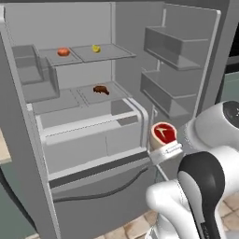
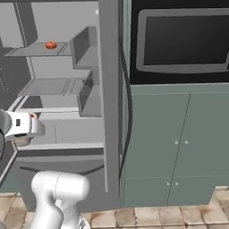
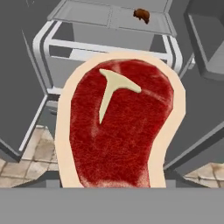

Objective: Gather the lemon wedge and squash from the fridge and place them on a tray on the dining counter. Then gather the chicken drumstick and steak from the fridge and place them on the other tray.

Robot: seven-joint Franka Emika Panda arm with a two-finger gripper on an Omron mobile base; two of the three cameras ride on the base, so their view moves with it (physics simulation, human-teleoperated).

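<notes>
Just outside the open fridge (image 1: 28,154), near its lower right corner, the gripper (image 1: 164,150) holds the steak (image 1: 163,132). From the left base camera the red slab with its pale fat rim stands on edge above the hand, clear of the shelves and in front of the drawer. From the hand camera the steak (image 3: 120,127) looms close, its pale T-shaped bone plain, with the fridge interior behind it. The jaws stand fairly wide, clamped on the meat across its width; the fingertips themselves are hidden under it.

Inside, the chicken drumstick (image 1: 101,89) lies on the middle shelf, right of centre. On the top shelf (image 1: 116,53) sit a small yellow piece (image 1: 96,48), most likely the lemon wedge, and to its left an orange-red item (image 1: 63,52), which may be the squash, though it is too small to tell for certain.

As a judgement: if those two are indeed the lemon and squash, the first half of the task is not done, and the steak is being taken out of order. Neither tray nor the dining counter is in view, so nothing can be said about what already rests there. At most one item is on its way; the drumstick and the top-shelf pair are left to fetch, and the steak has yet to travel to its tray.
</notes>
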